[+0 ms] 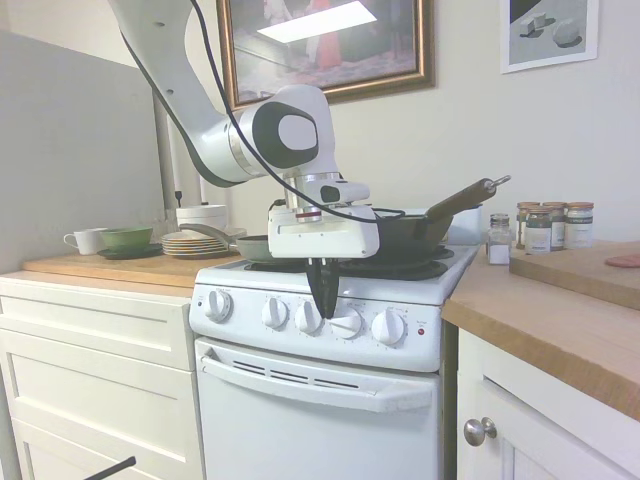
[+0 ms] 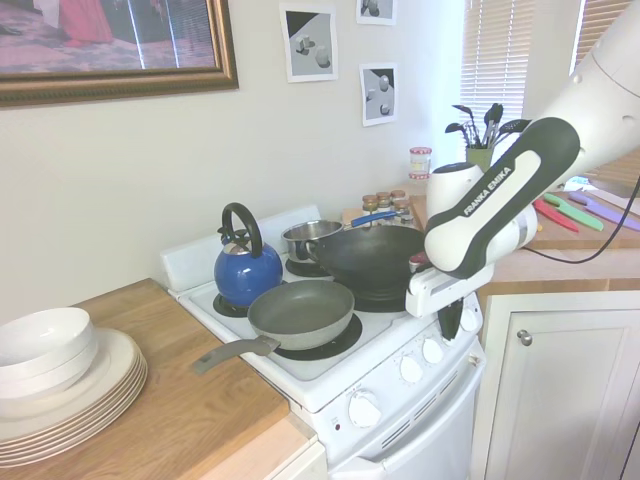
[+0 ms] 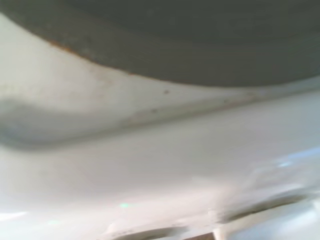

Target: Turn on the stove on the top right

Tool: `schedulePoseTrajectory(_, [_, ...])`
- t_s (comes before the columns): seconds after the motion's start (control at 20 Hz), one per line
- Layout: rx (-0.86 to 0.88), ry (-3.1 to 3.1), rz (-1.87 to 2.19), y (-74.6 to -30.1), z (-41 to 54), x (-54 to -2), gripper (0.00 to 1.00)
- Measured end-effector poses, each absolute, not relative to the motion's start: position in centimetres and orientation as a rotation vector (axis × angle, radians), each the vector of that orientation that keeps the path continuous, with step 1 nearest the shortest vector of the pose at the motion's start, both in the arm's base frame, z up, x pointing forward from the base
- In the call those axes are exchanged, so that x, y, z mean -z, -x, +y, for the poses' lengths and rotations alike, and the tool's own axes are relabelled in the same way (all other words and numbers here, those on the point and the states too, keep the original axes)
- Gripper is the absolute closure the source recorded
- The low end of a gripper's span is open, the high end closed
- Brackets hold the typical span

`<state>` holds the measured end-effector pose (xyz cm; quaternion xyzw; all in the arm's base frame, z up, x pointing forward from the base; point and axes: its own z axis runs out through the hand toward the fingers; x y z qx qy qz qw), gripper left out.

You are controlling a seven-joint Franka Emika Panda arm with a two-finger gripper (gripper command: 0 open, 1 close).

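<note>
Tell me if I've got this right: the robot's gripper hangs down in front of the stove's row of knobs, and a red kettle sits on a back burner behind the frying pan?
Not quite. The kettle is blue, not red, as the second exterior view shows. The rest holds: the gripper hangs in front of the stove's knobs, and the kettle sits on a back burner behind the frying pan.

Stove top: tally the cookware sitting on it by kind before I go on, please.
Kettle, blue: 1
Frying pan, grey: 1
Wok, black: 1
Saucepan, steel: 1
Total: 4
</note>
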<state>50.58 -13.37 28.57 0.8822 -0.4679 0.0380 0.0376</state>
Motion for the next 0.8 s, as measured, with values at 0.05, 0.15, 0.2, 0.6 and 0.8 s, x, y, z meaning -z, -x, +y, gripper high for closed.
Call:
schedulePoseTrajectory(0.05, [-0.112, -2.707, -1.434, -50.6, -13.2, -28.4, 1.00])
schedulePoseTrajectory(0.15, [-0.103, -2.707, -1.434, -50.7, -13.0, -28.0, 1.00])
schedulePoseTrajectory(0.2, [-0.099, -2.705, -1.436, -50.7, -12.9, -27.8, 1.00])
schedulePoseTrajectory(0.6, [-0.095, -2.691, -1.460, -50.9, -13.3, -27.1, 1.00])
schedulePoseTrajectory(0.8, [-0.083, -2.670, -1.489, -50.7, -14.4, -26.6, 1.00])
